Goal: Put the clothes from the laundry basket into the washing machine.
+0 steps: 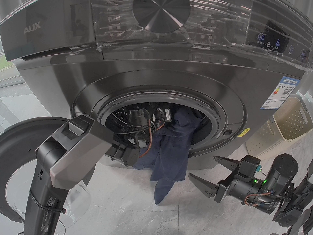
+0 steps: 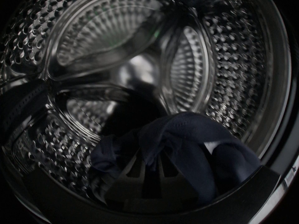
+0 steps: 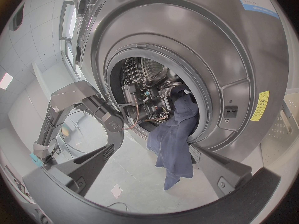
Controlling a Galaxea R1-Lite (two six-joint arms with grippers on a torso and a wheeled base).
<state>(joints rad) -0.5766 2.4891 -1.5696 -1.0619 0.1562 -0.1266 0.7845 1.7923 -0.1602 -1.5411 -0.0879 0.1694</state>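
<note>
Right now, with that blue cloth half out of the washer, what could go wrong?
1. Much of the dark blue garment hangs over the door rim toward the floor; its weight might pull it all out.
2. In the drum, cloth lies bunched around the left gripper; pulling back may drag it along.
3. The open right gripper sits beside the hanging end and could snag it.

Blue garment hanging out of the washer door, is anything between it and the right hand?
Nothing visible. The right hand is open, off to the robot's right of the blue garment, which drapes over the washing machine door rim. Only floor shows in the gap between them.
</note>
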